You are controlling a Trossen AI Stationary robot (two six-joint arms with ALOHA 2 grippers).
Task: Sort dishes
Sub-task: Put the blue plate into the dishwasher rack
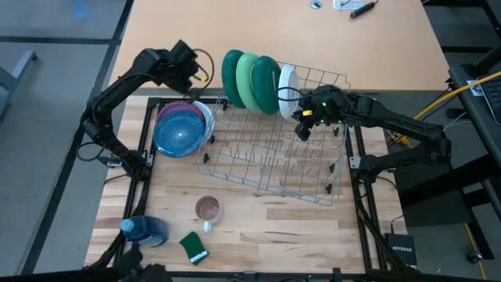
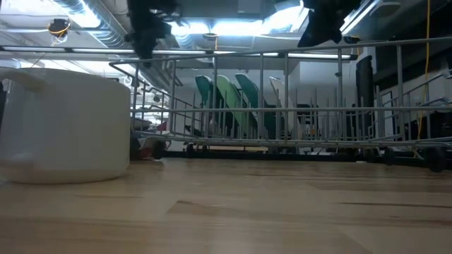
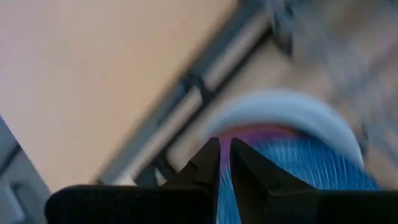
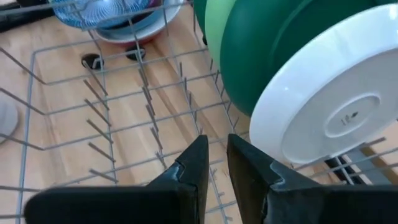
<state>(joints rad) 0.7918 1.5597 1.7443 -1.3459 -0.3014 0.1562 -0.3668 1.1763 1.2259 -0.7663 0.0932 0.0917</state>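
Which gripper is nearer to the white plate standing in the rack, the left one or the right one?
The right. The right gripper hovers beside the white plate over the rack. The left gripper is across the rack, above the stack topped by the blue plate.

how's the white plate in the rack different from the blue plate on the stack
The white plate stands on edge in the wire rack, beside the green plates; the blue plate lies flat atop a stack on the table, left of the rack. The white one looks plain, the blue finely ribbed. Both are round.
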